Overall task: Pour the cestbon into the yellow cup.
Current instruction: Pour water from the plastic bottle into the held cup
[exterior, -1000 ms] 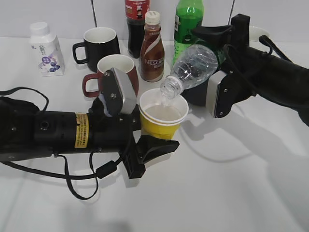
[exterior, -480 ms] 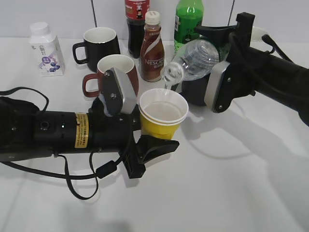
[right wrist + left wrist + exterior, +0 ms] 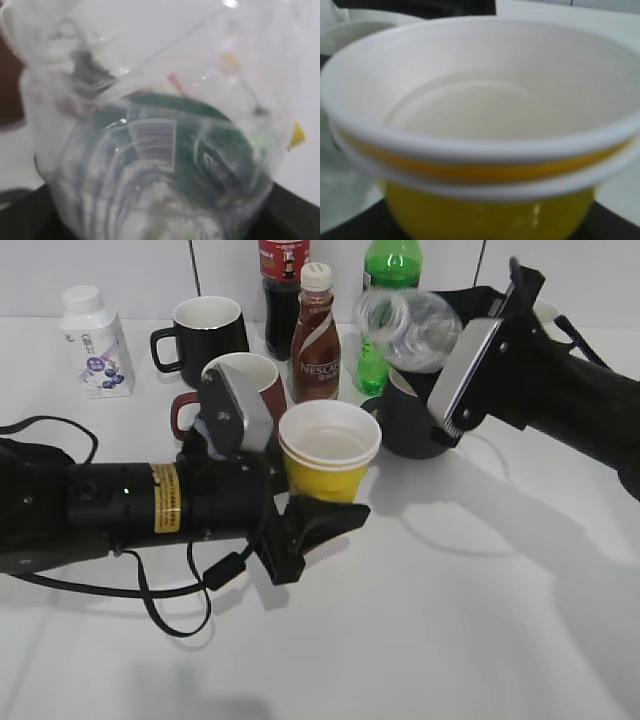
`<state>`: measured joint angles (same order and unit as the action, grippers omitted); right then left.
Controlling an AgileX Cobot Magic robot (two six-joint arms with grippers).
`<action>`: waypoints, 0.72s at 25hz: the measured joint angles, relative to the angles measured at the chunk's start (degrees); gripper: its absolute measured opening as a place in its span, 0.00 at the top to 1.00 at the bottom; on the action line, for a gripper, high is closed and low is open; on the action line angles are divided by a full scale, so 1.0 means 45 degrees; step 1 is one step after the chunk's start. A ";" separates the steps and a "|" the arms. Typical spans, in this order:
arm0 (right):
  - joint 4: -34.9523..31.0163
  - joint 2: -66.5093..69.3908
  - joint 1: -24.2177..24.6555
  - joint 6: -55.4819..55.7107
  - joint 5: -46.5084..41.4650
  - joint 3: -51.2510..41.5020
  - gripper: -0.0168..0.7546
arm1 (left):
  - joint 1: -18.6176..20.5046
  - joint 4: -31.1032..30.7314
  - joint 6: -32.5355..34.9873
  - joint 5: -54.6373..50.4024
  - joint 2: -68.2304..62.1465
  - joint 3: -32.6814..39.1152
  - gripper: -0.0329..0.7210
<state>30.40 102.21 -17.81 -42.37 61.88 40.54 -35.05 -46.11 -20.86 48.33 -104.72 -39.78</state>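
The yellow cup [image 3: 328, 465], two nested cups with white rims, holds some water and is gripped by my left gripper [image 3: 290, 490] near the table's middle. It fills the left wrist view [image 3: 485, 150]. My right gripper [image 3: 455, 360] is shut on the cestbon [image 3: 410, 318], a clear ribbed bottle with no cap, held roughly level, above and to the right of the cup, its open mouth pointing left over the bottles at the back. The cestbon fills the right wrist view [image 3: 165, 150], where its dark green label shows.
Behind the cup stand a red mug [image 3: 240, 380], a black mug [image 3: 205, 330], a Nescafe bottle [image 3: 315, 340], a cola bottle [image 3: 283, 280], a green soda bottle [image 3: 385, 300] and a dark mug [image 3: 400, 425]. A white bottle [image 3: 95, 340] stands far left.
The right gripper has tipped the cestbon back from pouring, its mouth rising away from the cup. The left gripper has shifted the cup slightly left and up.
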 joint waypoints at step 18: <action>-0.3854 -0.0088 0.0000 0.6584 0.0244 0.0249 0.36 | 0.2488 0.0007 0.0000 0.0896 0.1447 0.0584 0.37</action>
<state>13.06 101.81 -17.81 -12.74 62.98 41.66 -23.85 -46.08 -20.86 52.37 -98.21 -37.15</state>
